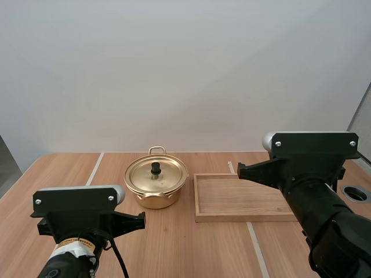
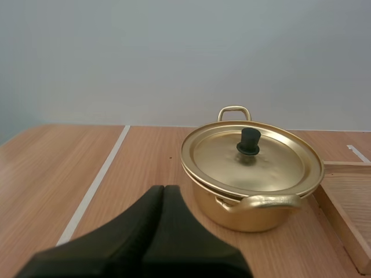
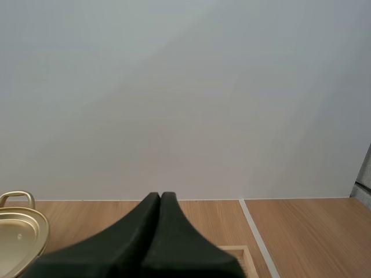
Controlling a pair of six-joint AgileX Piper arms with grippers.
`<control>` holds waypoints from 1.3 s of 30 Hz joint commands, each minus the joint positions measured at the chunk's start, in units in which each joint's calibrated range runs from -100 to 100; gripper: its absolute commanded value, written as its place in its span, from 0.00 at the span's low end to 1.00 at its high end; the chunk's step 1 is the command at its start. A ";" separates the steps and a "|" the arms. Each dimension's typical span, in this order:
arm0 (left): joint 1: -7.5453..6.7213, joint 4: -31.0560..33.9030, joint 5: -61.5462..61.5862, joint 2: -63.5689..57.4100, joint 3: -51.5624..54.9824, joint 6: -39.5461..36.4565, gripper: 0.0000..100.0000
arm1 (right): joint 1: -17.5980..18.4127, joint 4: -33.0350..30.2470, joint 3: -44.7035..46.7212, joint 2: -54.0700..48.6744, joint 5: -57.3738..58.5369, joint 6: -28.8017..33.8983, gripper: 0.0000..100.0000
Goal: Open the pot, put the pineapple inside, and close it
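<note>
On the bench (image 1: 69,174) a wooden tray (image 1: 243,218) is laid, and the golden pot (image 1: 156,200) is set just beside it, toward the left arm. Its lid (image 1: 168,175) is seated, so all 3 steps are judged done. Both the left claw (image 2: 164,191) and the right claw (image 3: 160,197) are pressed together, and nothing is held.

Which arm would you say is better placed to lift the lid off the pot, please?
Probably left: the left gripper, shut, faces the knob on the lid, while the right gripper points past the pot.
</note>
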 commanded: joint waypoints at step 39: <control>-0.11 3.77 -1.11 -0.34 0.00 -4.85 0.00 | -0.15 -15.45 0.18 -0.33 7.69 9.25 0.00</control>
